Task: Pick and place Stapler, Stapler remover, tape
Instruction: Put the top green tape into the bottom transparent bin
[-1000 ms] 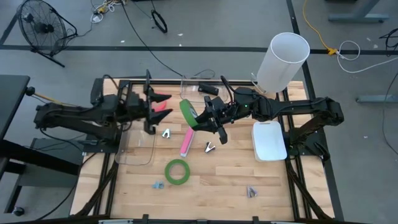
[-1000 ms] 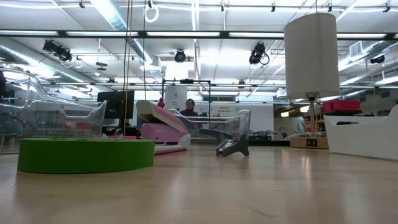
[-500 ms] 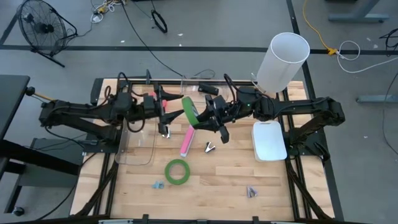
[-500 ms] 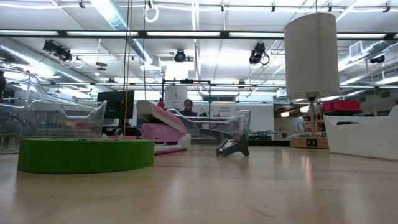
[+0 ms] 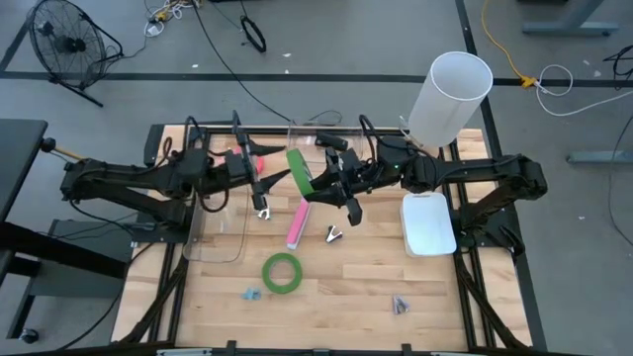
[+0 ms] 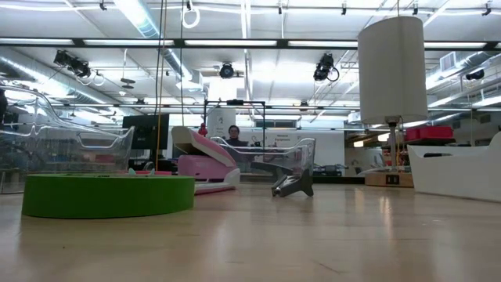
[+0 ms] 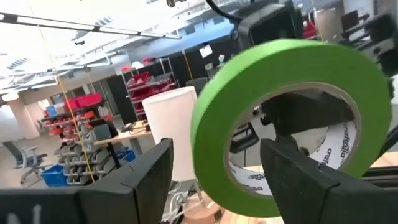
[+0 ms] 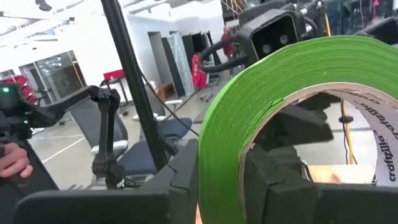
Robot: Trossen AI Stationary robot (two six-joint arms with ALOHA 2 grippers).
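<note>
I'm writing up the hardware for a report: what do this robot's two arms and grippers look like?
Both arms are dark, nearly black, jointed segments with black cables looped along them. The left gripper and the right gripper each end in two dark, flat, angular fingers. No markings show on them.

The only legible writing sits on the inner cardboard core of the green tape roll (image 8: 292, 124). In the right wrist view, black letters along the core read "craftzilla", running sideways up the liner at the picture's edge. In the left wrist view the same roll (image 7: 280, 112) shows a matching word on its core, where "craftzilla" can just be made out, with fainter repeats lower on the liner too blurred to read. No other text is readable anywhere
</note>
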